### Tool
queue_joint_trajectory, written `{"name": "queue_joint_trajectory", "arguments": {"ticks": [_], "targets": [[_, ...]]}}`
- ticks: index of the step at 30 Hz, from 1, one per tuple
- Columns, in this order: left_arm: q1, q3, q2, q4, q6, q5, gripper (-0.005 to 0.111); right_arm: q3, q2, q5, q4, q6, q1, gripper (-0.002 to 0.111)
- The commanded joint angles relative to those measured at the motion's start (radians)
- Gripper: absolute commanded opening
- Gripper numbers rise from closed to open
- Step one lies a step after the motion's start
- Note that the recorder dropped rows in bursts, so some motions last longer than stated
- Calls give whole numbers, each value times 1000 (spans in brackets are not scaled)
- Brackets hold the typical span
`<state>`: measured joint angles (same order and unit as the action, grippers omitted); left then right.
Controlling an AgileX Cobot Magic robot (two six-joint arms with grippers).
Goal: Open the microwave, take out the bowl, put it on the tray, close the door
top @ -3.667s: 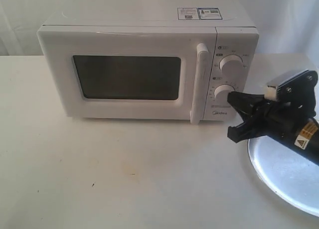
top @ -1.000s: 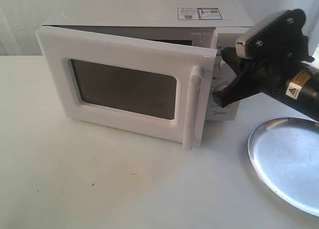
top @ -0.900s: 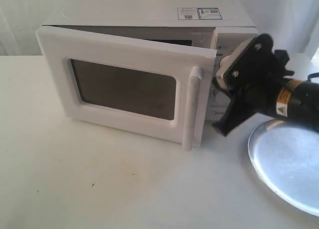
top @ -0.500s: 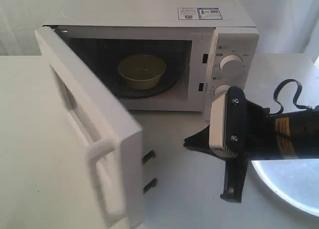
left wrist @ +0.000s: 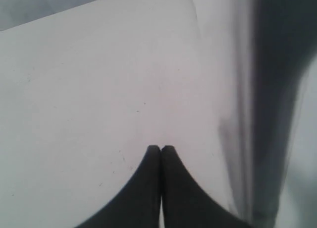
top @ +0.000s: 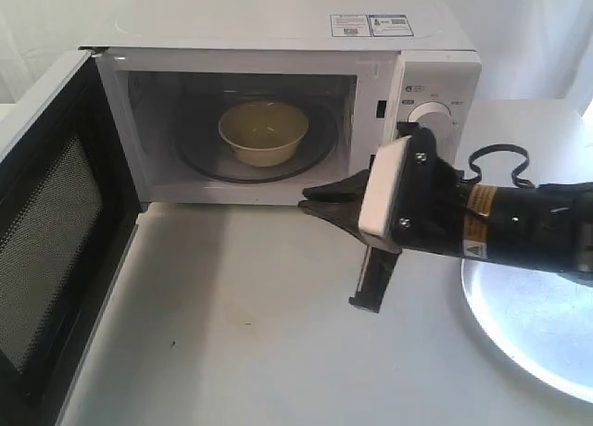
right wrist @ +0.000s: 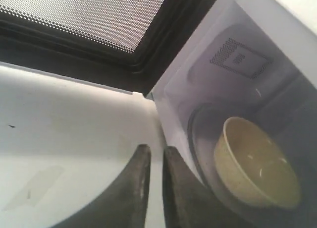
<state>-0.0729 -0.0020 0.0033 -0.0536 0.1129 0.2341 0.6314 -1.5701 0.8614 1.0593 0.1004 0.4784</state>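
The white microwave (top: 278,37) stands open, and the cream bowl (top: 263,131) sits upright on its glass turntable. The door (top: 46,231) is swung far out to the left, black mesh face showing. My right gripper (top: 310,194) hovers just in front of the cavity's lower right, pointing left. In the right wrist view the right gripper (right wrist: 153,148) is shut but for a thin slit, with nothing in it, and the bowl (right wrist: 257,163) lies just beyond. The silver tray (top: 537,333) lies at the right under my right arm. My left gripper (left wrist: 161,147) is shut and empty over the white table.
The open door takes up the table's left front. The two white dials (top: 428,119) sit right behind my right gripper. White tabletop (top: 241,315) stretches between the door and the tray. A blurred dark upright shape (left wrist: 277,89) stands beside my left gripper.
The door has swung from barely ajar to fully open on the left, baring the bowl. My right gripper has dropped and moved left from the dials to the front of the cavity.
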Motion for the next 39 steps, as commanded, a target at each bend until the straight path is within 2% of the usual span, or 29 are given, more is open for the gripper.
{"name": "queue_joint_trajectory", "arguments": {"ticks": [1,3,4,7,9,11,14,18,19,21,22,23,25,27,28,33,39], "targets": [[4,2,-3,9,-4,-2,0,162,-139,-123,-186,-190,90,20],[4,2,-3,9,-4,-2,0,283,-231,-179,-192,-203,122,30],[4,2,-3,9,-4,-2,0,337,-279,-179,-192,-203,141,39],[4,2,-3,9,-4,-2,0,415,-353,-178,-277,-209,164,58],[4,2,-3,9,-4,-2,0,459,-400,-178,-380,-209,166,68],[4,2,-3,9,-4,-2,0,539,-472,-214,-517,-218,166,71],[4,2,-3,9,-4,-2,0,628,-554,-307,-615,-232,166,66],[4,2,-3,9,-4,-2,0,699,-639,-328,-613,-238,173,64],[4,2,-3,9,-4,-2,0,705,-644,-331,-611,-242,173,60],[4,2,-3,9,-4,-2,0,707,-644,-344,-611,-280,180,40],[4,2,-3,9,-4,-2,0,707,-642,-356,-611,-285,189,24],[4,2,-3,9,-4,-2,0,707,-634,-375,-611,-285,197,3],[4,2,-3,9,-4,-2,0,702,-594,-449,-613,-248,226,0],[4,2,-3,9,-4,-2,0,674,-518,-621,-613,-109,282,0],[4,2,-3,9,-4,-2,0,639,-458,-721,-590,-100,316,0],[4,2,-3,9,-4,-2,0,522,-268,-1004,-526,-106,423,0],[4,2,-3,9,-4,-2,0,422,-73,-1385,-512,-39,448,0]]}}
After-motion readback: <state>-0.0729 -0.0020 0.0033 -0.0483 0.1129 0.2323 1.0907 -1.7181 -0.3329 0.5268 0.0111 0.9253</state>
